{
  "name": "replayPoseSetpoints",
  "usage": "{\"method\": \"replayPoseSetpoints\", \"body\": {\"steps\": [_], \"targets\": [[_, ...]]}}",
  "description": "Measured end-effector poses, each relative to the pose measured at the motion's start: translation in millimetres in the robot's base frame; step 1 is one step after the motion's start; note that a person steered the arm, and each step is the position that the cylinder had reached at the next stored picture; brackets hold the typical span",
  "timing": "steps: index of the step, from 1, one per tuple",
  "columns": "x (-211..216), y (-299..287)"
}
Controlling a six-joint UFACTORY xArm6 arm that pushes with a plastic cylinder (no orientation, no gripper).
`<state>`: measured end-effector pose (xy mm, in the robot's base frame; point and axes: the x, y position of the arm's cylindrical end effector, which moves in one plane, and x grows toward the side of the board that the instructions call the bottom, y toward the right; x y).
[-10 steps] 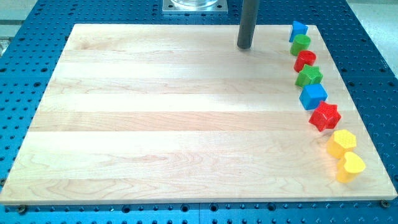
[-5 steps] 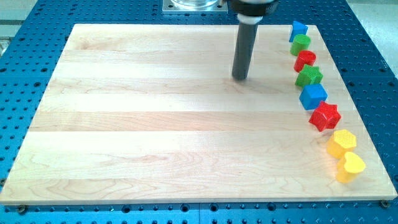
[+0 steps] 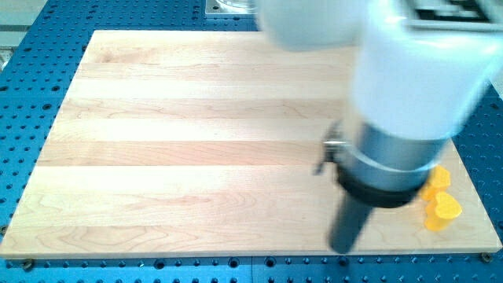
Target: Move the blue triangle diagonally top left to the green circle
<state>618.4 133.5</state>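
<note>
My tip [image 3: 341,248] rests near the bottom edge of the wooden board [image 3: 181,149], right of centre. The white and grey arm body fills the view's upper right and hides the blue triangle, the green circle and most of the block column along the right edge. Only two yellow blocks show: a yellow hexagon [image 3: 436,181] partly covered by the arm, and a yellow heart [image 3: 443,211] below it. My tip is left of the yellow heart, well apart from it.
The board lies on a blue perforated table [image 3: 31,94]. A metal mount [image 3: 228,8] shows at the view's top, just beyond the board's top edge.
My tip has swept from the upper middle of the board down to its bottom edge and slightly right. The arm body now covers the blue, green and red blocks that showed before.
</note>
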Motion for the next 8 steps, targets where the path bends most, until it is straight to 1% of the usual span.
{"method": "replayPoseSetpoints", "body": {"steps": [4,5,6,7,8], "targets": [[-1,101],[-1,141],[-30,157],[-82,180],[-148,179]]}}
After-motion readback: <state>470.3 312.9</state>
